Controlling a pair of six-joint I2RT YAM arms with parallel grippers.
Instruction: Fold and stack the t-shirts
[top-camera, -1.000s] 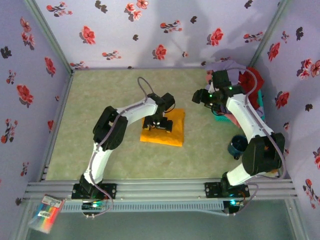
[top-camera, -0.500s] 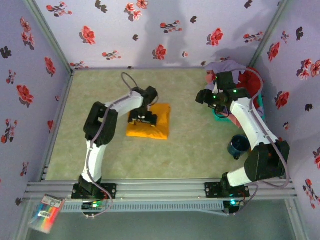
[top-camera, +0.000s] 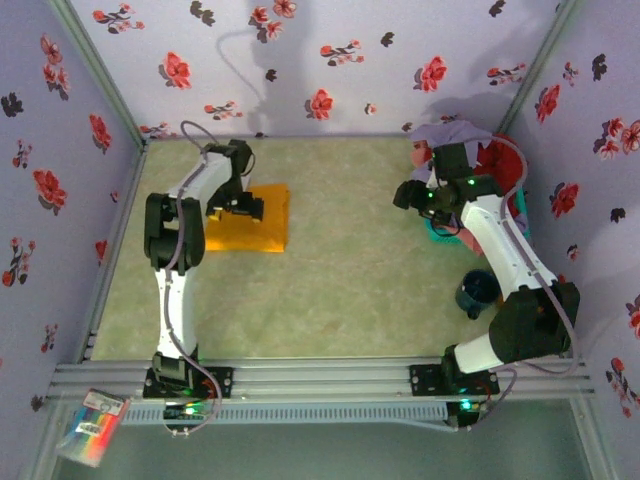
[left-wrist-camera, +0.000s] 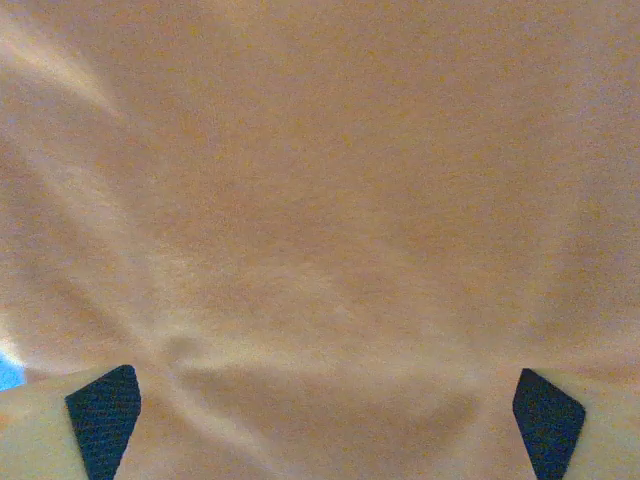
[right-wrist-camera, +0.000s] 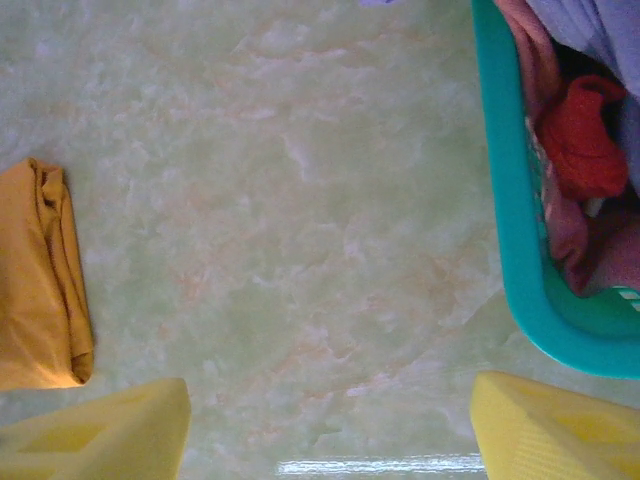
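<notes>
Cloth is what needs minding here. The orange-yellow t-shirt (top-camera: 262, 232) is lying folded into a tidy rectangle at the far left of the tabletop (top-camera: 340, 300), well apart from everything else. The left pincer (top-camera: 240, 208) is sitting directly on it, spread wide open. In the wrist view its dark fingertips (left-wrist-camera: 103, 420) are resting far apart against the fabric, with nothing pinched between them.

This looks like the parking of the first finished shirt, the base of the stack. To do it well, the arm should be pressing evenly and flat. When it leaves, it should be rising straight up, so neither fingertip is catching a layer and dragging the fold open.

Across the tabletop, the teal basket (top-camera: 438, 235) is holding the rest. The lavender t-shirt (top-camera: 450, 132) is lying on top, with the red t-shirt (right-wrist-camera: 585, 135) and the pink t-shirt (right-wrist-camera: 590, 250) bunched beneath.

The right pincer (top-camera: 408, 195) is hovering just beside the basket's near rim, on the tabletop side. It is open and carrying nothing.

Its next job, as I judge it, is fetching one shirt. It should be reaching over the rim rather than against it, and taking only the topmost garment.

A dark blue cup (top-camera: 477, 292) is standing near the right arm and is worth avoiding.
</notes>
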